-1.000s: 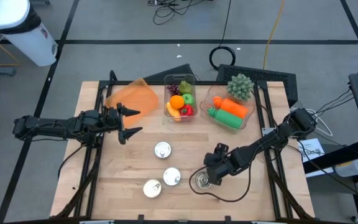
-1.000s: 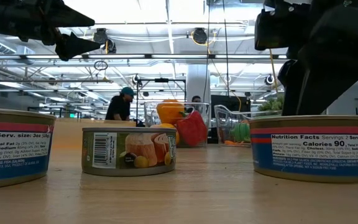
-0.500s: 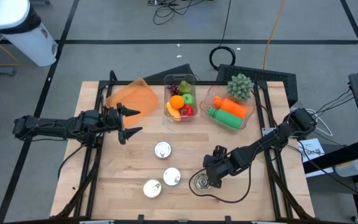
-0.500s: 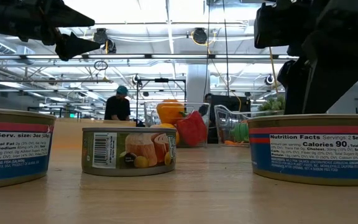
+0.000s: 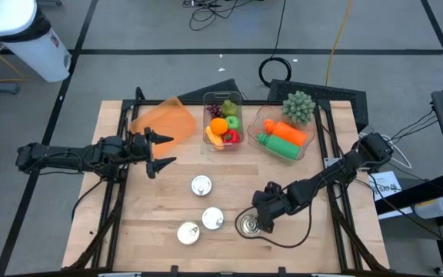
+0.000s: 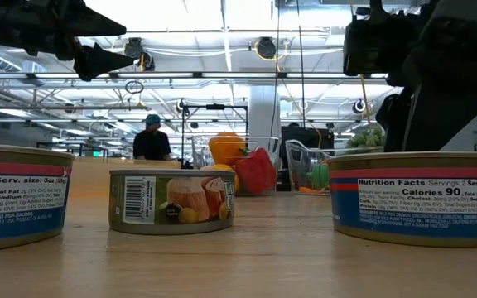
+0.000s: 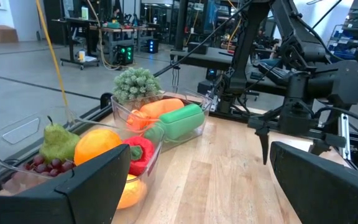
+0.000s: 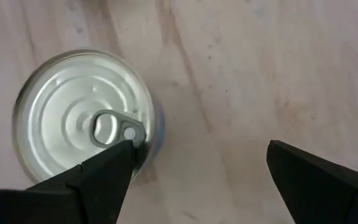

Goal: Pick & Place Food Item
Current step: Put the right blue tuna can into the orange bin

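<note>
- Your right tool (image 5: 254, 224) sits low and right of centre in the high view, pointing down over a can (image 5: 247, 225) on the wooden worktop (image 5: 298, 246).
- Its fingers are spread apart and hold nothing. In the right wrist view one fingertip (image 8: 107, 167) overlaps the can's lid (image 8: 82, 112) near the pull tab (image 8: 114, 129), while the other finger (image 8: 319, 174) stands over bare wood, so the can lies off to one side of the gap rather than centred between the fingers.
- You cannot tell from these views whether that finger actually touches the lid.
- Three more cans lie to the left of that one in the high view: one near the middle of the worktop (image 5: 201, 185), one below it (image 5: 212, 218), and one lower left of those (image 5: 188, 233).
- Your left tool (image 5: 160, 151) hovers at the left of the high view, above the worktop, fingers wide open and empty, beside an orange container (image 5: 162, 118).
- At the top centre of the high view a clear bin (image 5: 222, 100) holds an orange, grapes, a pear and a red pepper.
- To its right a second clear bin (image 5: 308, 146) holds an orange bottle-shaped item and a green bottle-shaped item, with a spiky green piece (image 5: 298, 107) at its upper edge.
- In the low view a person (image 6: 150, 139) stands far back in the room, left of centre.
</note>
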